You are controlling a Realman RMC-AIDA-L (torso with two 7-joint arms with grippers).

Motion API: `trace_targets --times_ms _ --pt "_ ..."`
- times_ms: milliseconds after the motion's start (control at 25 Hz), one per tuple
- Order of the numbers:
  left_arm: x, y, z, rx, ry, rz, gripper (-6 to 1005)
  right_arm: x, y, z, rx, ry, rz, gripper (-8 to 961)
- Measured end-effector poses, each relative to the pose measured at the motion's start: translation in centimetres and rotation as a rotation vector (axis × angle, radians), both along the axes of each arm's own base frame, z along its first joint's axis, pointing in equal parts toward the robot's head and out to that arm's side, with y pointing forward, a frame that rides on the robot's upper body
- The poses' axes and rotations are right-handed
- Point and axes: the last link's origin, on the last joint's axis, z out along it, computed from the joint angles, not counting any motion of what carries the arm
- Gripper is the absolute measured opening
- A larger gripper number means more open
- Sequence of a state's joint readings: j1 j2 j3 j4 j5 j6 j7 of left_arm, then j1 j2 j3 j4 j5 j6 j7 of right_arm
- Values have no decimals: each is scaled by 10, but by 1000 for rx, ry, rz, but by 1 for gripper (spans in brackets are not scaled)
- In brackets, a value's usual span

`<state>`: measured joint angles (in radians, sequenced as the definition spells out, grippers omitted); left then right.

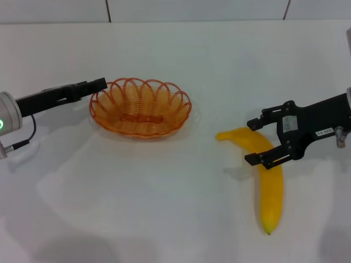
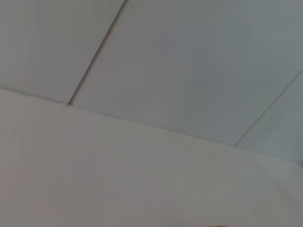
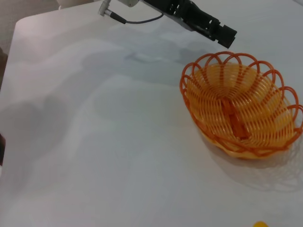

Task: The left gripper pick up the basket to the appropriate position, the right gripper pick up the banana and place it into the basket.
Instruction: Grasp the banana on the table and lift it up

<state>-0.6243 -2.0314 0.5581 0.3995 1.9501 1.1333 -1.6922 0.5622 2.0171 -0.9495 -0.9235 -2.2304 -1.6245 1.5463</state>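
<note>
The orange wire basket [image 1: 140, 107] stands upright on the white table, left of centre; it also shows in the right wrist view [image 3: 241, 108]. My left gripper [image 1: 97, 85] is right at the basket's left rim; in the right wrist view [image 3: 222, 34] it looks just clear of the rim. The yellow banana [image 1: 271, 192] lies flat at the right, its stem end pointing toward the basket. My right gripper [image 1: 253, 141] is open over the banana's upper part, one finger on each side. A sliver of the banana [image 3: 259, 224] shows in the right wrist view.
The white table [image 1: 164, 208] stretches around both things, with a tiled wall [image 1: 197, 10] behind its far edge. The left wrist view shows only table surface and wall [image 2: 199, 71].
</note>
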Motion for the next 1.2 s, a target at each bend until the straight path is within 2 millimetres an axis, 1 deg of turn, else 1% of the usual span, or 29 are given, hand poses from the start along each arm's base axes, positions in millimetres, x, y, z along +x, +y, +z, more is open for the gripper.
trace_targets --times_ms 440,640,720,760,880,1000,1200 --pt "6 8 19 45 99 -111 657 3 -1 -1 -5 5 -16 859" --pt "15 6 15 4 148 -194 650 3 0 -1 -3 6 -16 858" --pt "22 6 16 -19 190 -246 651 3 0 -1 -2 9 -18 858" --pt "22 6 16 -19 190 -246 651 3 0 -1 -2 9 -18 858" --pt "30 5 22 -22 210 -297 651 4 0 -1 -1 10 -19 858" --pt "43 2 24 -9 186 -367 650 3 0 0 0 13 -20 858" --pt "62 -10 19 30 137 -490 651 3 0 0 1 15 -21 858"
